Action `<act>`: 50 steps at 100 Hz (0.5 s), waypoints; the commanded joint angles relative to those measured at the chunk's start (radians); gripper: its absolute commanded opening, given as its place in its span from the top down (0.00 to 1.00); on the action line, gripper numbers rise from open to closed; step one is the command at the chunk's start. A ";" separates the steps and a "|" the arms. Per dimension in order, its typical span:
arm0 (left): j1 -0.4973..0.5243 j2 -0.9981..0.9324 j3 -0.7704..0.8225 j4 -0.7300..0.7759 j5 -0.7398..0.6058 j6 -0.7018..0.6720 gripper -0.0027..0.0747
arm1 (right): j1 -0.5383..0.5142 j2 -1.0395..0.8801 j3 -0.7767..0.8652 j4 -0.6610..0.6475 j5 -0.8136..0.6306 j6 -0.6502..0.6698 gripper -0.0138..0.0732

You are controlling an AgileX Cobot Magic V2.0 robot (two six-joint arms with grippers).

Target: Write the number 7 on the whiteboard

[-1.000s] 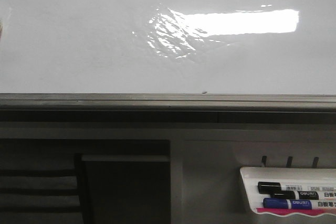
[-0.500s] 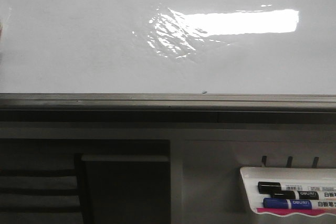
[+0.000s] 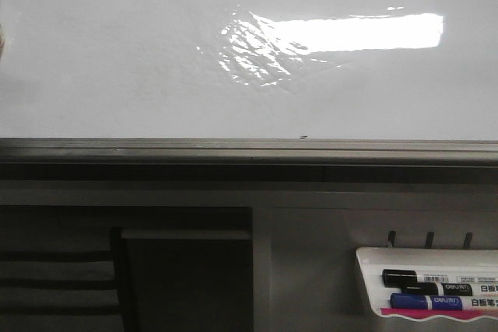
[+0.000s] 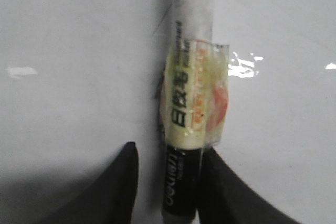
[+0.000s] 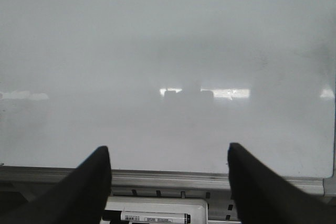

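Left gripper (image 4: 168, 182) closed on marker (image 4: 190, 98), held w/ tip toward whiteboard (image 3: 117, 52). Right gripper (image 5: 169, 182) wide open, nothing inside, facing whiteboard. Could not see number 7 anywhere.

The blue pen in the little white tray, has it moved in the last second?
No. The blue marker lies below the black marker in the tray, as before.

An office or classroom-like room is suggested: a large glossy whiteboard (image 3: 117, 60) with a grey edge rail (image 3: 233, 149) is mounted upright, and a white tray (image 3: 369, 277) of markers (image 3: 426, 277) is hung below it. Strip lighting is reflected.
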 commanded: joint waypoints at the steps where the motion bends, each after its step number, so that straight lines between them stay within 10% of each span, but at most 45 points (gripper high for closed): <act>1: -0.008 -0.014 -0.032 0.002 -0.075 -0.005 0.80 | -0.006 0.013 -0.037 -0.005 -0.072 -0.004 0.35; 50: -0.051 -0.062 -0.062 0.051 0.129 -0.005 0.99 | -0.006 0.013 -0.037 -0.005 -0.036 -0.004 0.35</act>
